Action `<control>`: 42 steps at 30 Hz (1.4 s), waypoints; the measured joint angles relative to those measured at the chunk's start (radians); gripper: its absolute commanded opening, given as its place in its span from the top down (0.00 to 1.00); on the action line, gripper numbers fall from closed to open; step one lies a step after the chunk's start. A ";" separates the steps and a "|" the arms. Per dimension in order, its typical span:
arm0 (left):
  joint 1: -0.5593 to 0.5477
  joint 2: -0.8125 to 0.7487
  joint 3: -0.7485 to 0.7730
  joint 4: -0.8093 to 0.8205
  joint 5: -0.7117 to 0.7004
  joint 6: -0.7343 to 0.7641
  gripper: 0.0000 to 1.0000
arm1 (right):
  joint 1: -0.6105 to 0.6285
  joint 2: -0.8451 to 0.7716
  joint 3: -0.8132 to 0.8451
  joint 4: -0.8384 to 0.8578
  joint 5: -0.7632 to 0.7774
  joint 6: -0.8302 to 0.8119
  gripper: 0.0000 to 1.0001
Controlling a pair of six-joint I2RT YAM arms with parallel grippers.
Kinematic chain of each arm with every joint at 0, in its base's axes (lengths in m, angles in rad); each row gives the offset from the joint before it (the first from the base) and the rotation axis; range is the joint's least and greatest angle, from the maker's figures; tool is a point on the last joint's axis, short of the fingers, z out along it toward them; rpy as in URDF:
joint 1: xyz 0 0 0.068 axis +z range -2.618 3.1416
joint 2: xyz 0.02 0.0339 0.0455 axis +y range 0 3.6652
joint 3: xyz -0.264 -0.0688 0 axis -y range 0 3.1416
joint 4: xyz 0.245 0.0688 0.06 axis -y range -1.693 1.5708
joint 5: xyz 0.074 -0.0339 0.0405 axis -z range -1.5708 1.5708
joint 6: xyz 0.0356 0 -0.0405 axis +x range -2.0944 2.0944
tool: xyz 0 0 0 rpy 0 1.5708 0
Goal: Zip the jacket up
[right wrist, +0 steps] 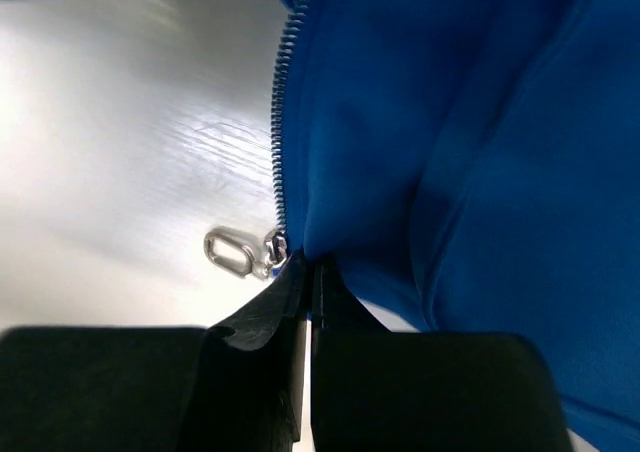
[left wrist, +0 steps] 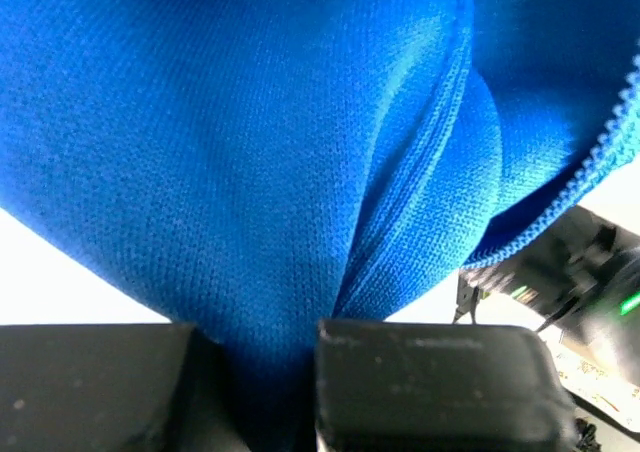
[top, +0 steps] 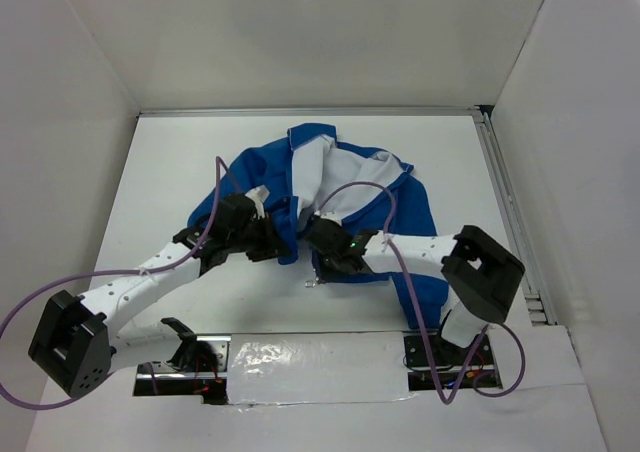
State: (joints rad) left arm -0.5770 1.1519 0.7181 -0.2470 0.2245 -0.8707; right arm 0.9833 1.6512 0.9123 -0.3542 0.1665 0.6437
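The bright blue jacket (top: pixel 345 187) lies crumpled mid-table, its white lining (top: pixel 345 177) showing. Both grippers meet at its near hem. My left gripper (top: pixel 283 242) is shut on a fold of blue jacket fabric (left wrist: pixel 250 172), which fills the gap between its black fingers (left wrist: pixel 430 372). My right gripper (right wrist: pixel 312 270) is shut, its tips pinching the jacket's edge (right wrist: pixel 330 242) at the bottom of the zipper teeth (right wrist: pixel 278 122). The metal slider with its ring pull (right wrist: pixel 232 250) hangs just left of those tips, outside the jaws. More zipper teeth (left wrist: pixel 600 162) run along the right in the left wrist view.
White walls enclose the table on three sides, and a metal rail (top: pixel 512 212) runs along its right edge. Purple cables (top: pixel 225 187) loop over both arms. Shiny tape (top: pixel 310 357) covers the near edge between the arm bases. The right arm's body (left wrist: pixel 565 272) shows beside the left fingers.
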 measured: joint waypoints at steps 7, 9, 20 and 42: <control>0.013 0.000 0.185 -0.058 0.002 0.048 1.00 | -0.206 -0.425 -0.202 0.293 -0.164 -0.008 1.00; 0.016 0.000 0.243 -0.041 0.010 0.062 1.00 | -0.233 -0.544 -0.213 0.393 -0.176 -0.035 1.00; -0.035 0.010 0.388 0.042 0.045 0.078 1.00 | -0.283 -0.797 -0.415 0.924 -0.218 -0.110 1.00; -0.047 0.010 0.366 0.122 0.034 0.007 1.00 | -0.287 -0.796 -0.474 0.990 -0.230 -0.084 1.00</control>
State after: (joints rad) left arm -0.6243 1.1618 1.0840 -0.1253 0.2588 -0.8639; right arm 0.6960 0.8555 0.4381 0.6357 -0.0635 0.5598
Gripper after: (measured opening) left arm 0.168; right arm 0.023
